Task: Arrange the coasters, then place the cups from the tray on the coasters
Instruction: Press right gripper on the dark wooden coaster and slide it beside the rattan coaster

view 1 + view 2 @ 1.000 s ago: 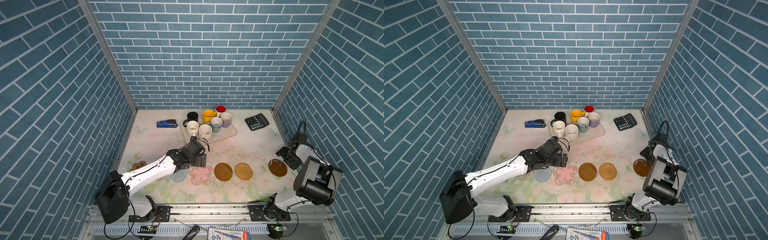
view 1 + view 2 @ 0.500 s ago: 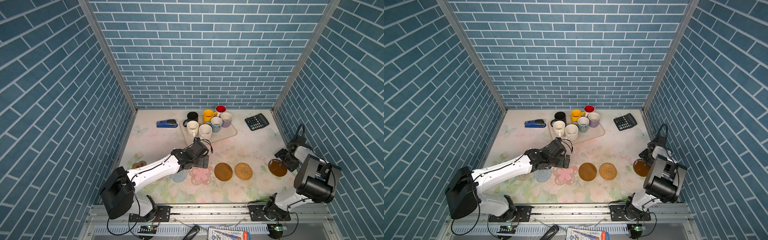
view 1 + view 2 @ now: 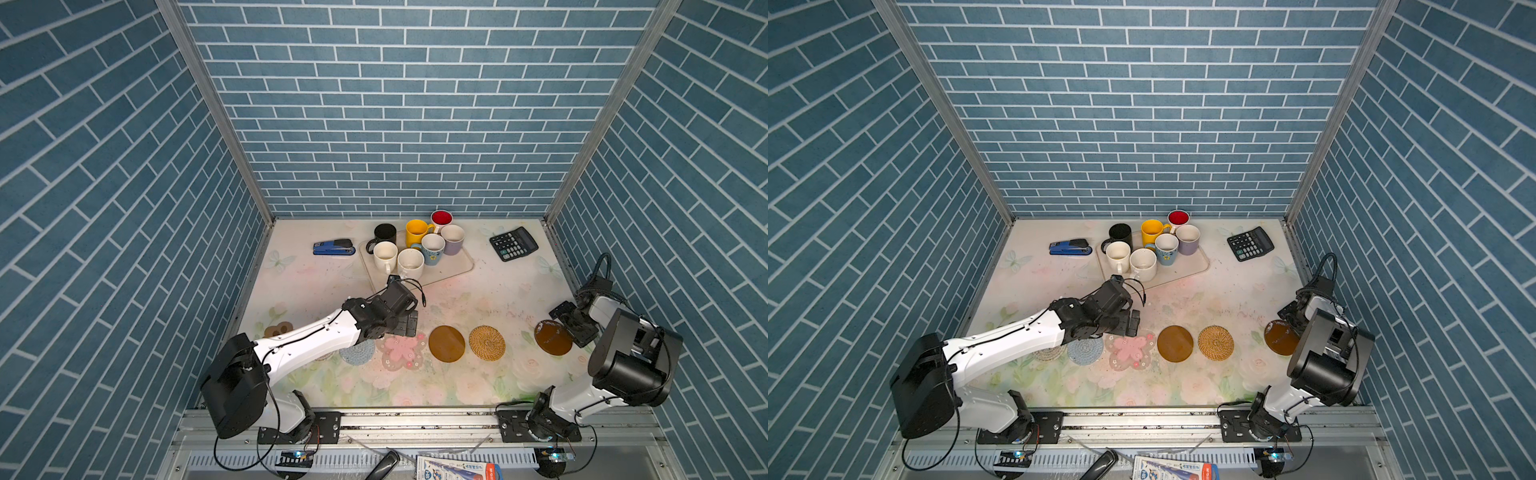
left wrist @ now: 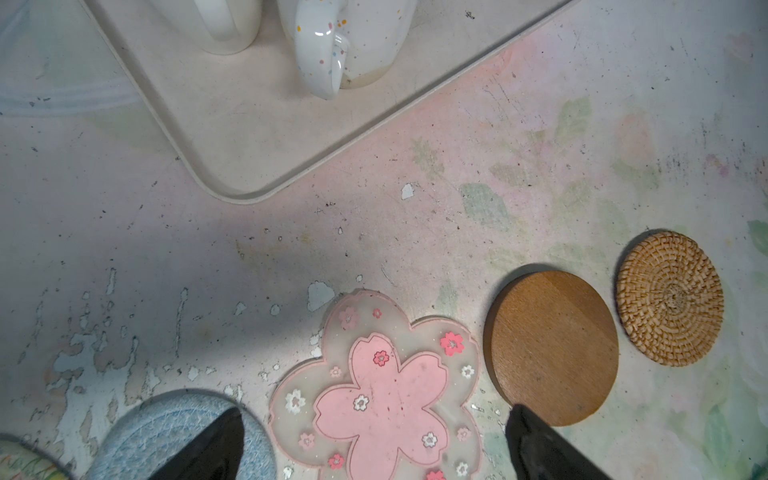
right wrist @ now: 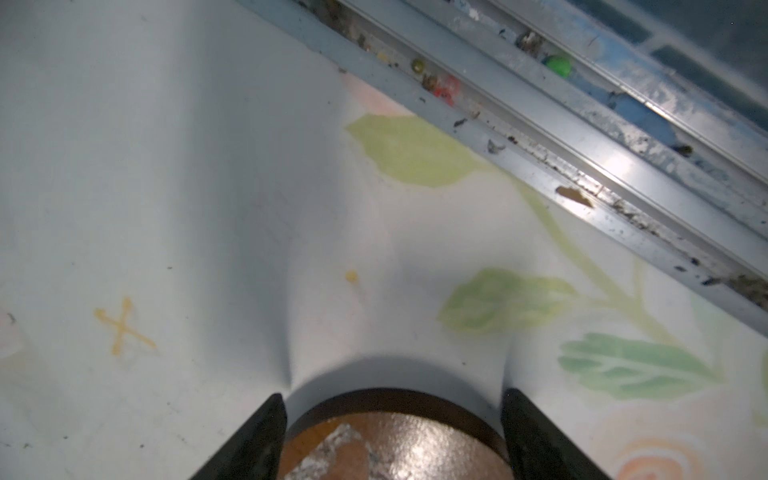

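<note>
In a top view the cups [image 3: 432, 248] stand bunched on the tray [image 3: 462, 269] at the back of the desk [image 3: 478, 386]. The coasters [image 3: 487, 343] lie in a row nearer the front, with a brown disc [image 3: 552, 337] apart at the right end. The left gripper [image 3: 409, 326] hangs over the pink flower coaster [image 3: 401, 351].

From the left wrist, its fingers [image 4: 208, 444] are spread wide and empty, either side of that pink flower coaster. It looks rubbery and limp, best pinched at a petal's edge.

From the right wrist, the right gripper [image 5: 392, 397] straddles the brown disc, fingers at its rim. Whether they are gripping or only touching, I cannot tell. The disc looks stiff, light and glossy, probably slippery, so hold it across its edge.
</note>
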